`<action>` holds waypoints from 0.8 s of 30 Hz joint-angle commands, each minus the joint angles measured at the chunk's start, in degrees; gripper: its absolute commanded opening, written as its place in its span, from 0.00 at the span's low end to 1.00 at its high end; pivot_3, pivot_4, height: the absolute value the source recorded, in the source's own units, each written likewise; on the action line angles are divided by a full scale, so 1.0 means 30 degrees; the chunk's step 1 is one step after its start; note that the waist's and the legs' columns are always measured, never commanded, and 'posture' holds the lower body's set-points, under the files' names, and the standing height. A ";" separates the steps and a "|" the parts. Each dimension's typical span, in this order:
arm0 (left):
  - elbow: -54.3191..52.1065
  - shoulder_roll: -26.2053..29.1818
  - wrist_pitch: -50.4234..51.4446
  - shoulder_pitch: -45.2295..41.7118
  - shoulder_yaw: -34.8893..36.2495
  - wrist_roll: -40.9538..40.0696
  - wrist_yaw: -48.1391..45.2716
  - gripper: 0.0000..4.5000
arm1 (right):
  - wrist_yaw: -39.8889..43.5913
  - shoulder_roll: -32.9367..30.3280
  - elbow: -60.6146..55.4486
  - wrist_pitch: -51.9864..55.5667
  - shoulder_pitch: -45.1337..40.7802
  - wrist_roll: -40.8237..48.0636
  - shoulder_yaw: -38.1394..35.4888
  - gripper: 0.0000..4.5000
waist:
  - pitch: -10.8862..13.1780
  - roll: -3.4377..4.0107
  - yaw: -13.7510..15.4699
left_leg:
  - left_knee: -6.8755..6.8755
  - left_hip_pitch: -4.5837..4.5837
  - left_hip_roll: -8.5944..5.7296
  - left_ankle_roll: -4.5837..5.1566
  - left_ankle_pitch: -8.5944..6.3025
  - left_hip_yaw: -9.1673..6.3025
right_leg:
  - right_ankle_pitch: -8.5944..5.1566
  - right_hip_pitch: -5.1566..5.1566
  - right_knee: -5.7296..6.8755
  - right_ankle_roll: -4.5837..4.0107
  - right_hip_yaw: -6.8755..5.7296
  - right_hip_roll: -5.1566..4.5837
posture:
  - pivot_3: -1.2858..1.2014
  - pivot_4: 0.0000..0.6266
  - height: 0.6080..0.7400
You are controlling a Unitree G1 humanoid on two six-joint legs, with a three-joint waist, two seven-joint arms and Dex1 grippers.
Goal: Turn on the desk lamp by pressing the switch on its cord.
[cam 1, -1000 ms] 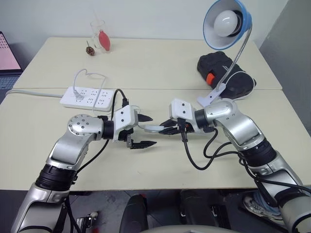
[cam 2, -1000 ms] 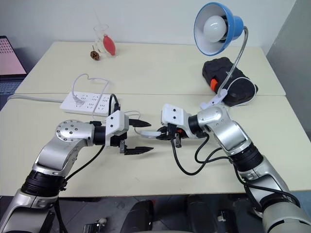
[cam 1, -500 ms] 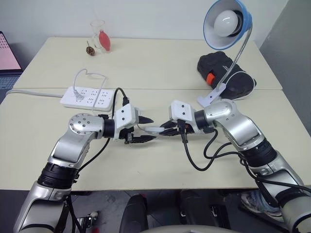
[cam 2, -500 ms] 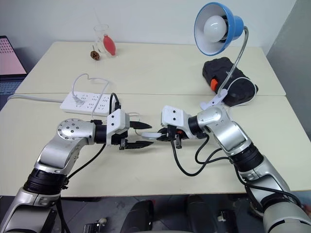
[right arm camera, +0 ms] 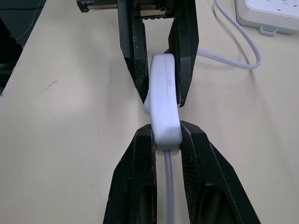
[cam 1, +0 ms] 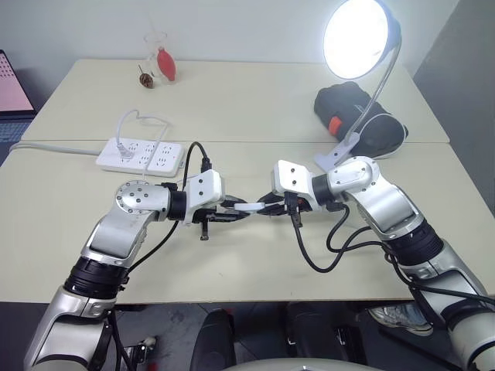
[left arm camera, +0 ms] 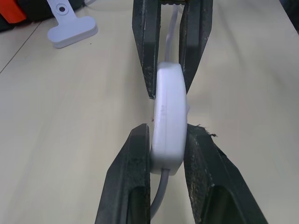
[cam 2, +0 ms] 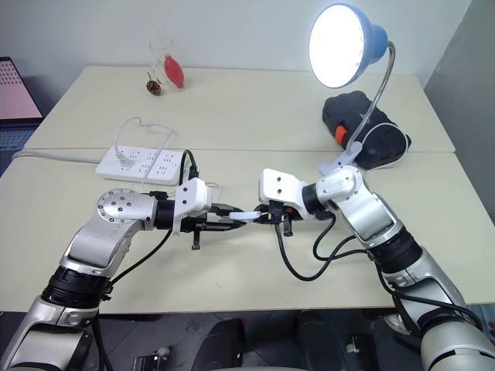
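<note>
- Left wrist view puts the switch [left arm camera: 168, 119] pinched between my left gripper [left arm camera: 168, 140] fingers, its long axis running straight on into the right gripper [left arm camera: 170, 60], also clamped on it.
- Head views: both forearms reach inward, near level, the grippers tip to tip above the table [cam 1: 255, 100] — neither nearer.
- I see the cord [right arm camera: 233, 51] trailing toward the power strip [cam 1: 139, 154].
- Farthest off, the desk lamp [cam 1: 360, 39] glows — the press looks done; letting go is next.

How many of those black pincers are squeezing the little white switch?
2. The left gripper clamps the switch from the robot's left, and the right gripper clamps its other end, above the table.
</note>
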 commanded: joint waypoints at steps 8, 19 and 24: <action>-0.0217 -0.0025 -0.0803 -0.0041 0.0779 -0.0250 0.0127 0.29 | 0.0230 0.0189 -0.0811 -0.0697 -0.0189 0.0268 -0.0097 0.08 | 0.0000 0.0000 -0.0005 | 0.0001 -0.0001 0.0000 0.0000 0.0000 0.0001 | 0.0000 0.0000 -0.0001 0.0000 0.0001 0.0000 | 0.52 0.24 1.00; -0.1322 0.1453 -0.2159 0.2029 0.1860 0.0146 0.0426 0.74 | 0.0524 0.0067 0.3432 -0.4657 -0.0974 -0.1307 0.0126 0.08 | 0.0000 0.0000 -0.0029 | 0.0001 0.0003 0.0000 0.0000 0.0000 0.0006 | 0.0000 0.0000 -0.0003 0.0000 0.0007 -0.0002 | 0.52 0.24 1.00; -0.2797 0.2436 -0.1292 0.4192 0.3352 -0.0377 0.0995 0.81 | -0.0612 0.1058 0.8001 -0.7353 -0.2009 -0.2482 0.0045 0.08 | 0.0002 0.0003 -0.0087 | -0.0006 0.0009 0.0007 0.0000 0.0000 0.0008 | 0.0000 -0.0003 -0.0001 -0.0002 0.0008 -0.0001 | 0.52 0.24 1.00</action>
